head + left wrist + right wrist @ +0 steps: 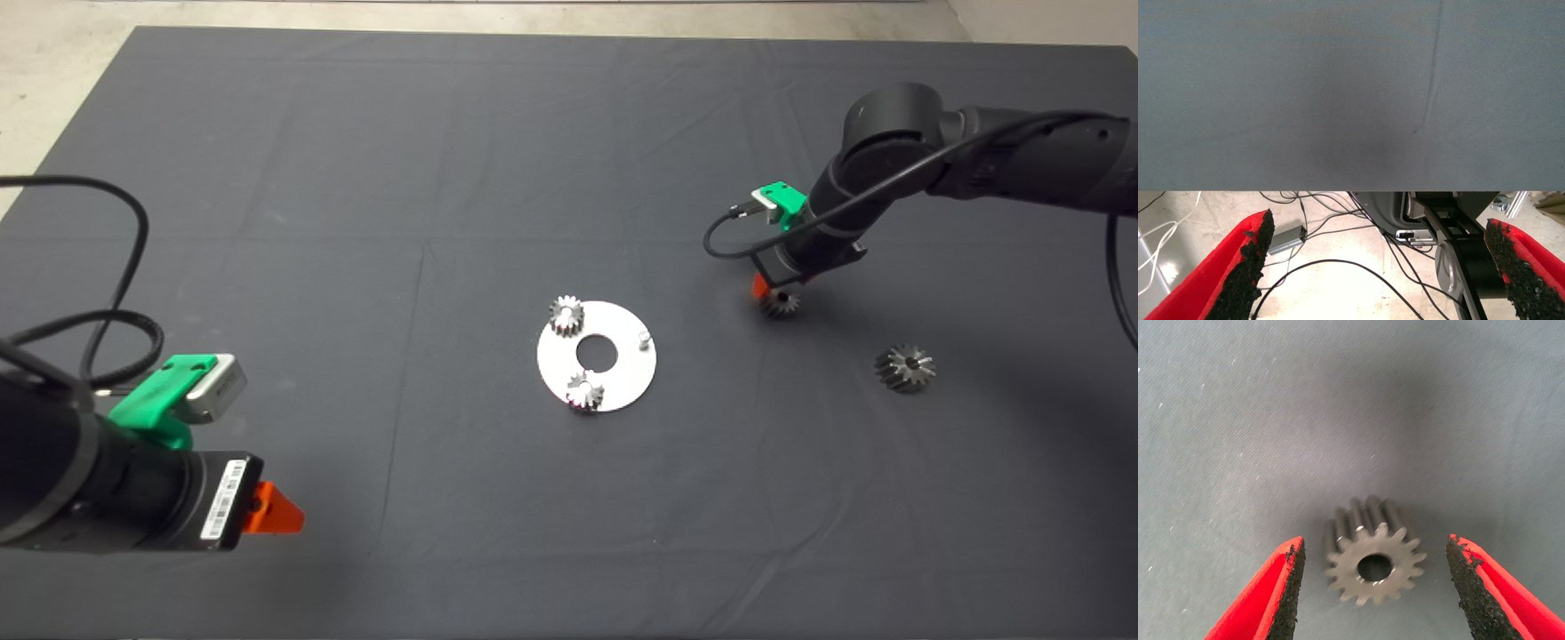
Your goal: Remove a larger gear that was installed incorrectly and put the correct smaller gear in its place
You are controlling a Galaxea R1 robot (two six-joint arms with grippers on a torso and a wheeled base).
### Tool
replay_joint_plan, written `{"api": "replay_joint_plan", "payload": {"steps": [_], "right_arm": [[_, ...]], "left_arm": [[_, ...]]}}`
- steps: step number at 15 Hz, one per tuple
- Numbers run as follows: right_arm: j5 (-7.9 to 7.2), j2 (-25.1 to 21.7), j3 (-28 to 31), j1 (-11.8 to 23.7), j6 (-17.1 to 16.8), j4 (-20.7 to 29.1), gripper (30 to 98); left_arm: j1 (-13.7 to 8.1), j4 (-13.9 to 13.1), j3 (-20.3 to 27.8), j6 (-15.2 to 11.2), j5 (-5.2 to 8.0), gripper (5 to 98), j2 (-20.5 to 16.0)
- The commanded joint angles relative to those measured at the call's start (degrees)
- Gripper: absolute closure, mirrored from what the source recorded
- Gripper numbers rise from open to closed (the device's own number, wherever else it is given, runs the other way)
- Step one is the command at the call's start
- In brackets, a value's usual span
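Four steel gears are seen on the dark mat (356, 178) that covers the table. Two small gears (566, 315) (585, 391) are mounted on a flat, round, shiny metal plate (633, 373) with a wide central hole; a third, short bare pin (644, 339) stands on the plate's right side. The smaller gear (780, 303) lies on the mat, right of the plate and well apart from it. The larger gear (904, 367), dark grey and wider, lies further right, nearer the front edge, apart from everything.

The right gripper (1374, 583) is held over the smaller gear (1374, 561), with its arm reaching in from the right. In the right wrist view the gear is seen between the two red fingers (1275, 593), whose rough black pads stand clear of the teeth on both sides; the gripper is released and nothing is grasped. The gear is shown as a straight-toothed cylinder with a round bore, and the mat as a fine woven cloth.

The left gripper (271, 511) is parked at the lower left edge. In the left wrist view its fingers (1238, 273) are spread wide with nothing between them, and the mat's edge is seen with cables (1338, 267) on a pale floor beyond.
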Motion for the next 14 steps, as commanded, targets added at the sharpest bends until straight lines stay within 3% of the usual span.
{"api": "replay_joint_plan", "payload": {"steps": [1, 14], "right_arm": [[0.12, -0.12, -1.29, 0.79, 0.02, -2.33, 72.4], [0.47, 0.78, -1.11, 0.00, 0.02, -2.33, 72.4]], "left_arm": [[-0.28, 0.43, 0.57, -0.28, 3.75, 24.2, 0.05], [-0.28, 0.43, 0.65, -0.37, 3.84, 24.2, -0.04]]}}
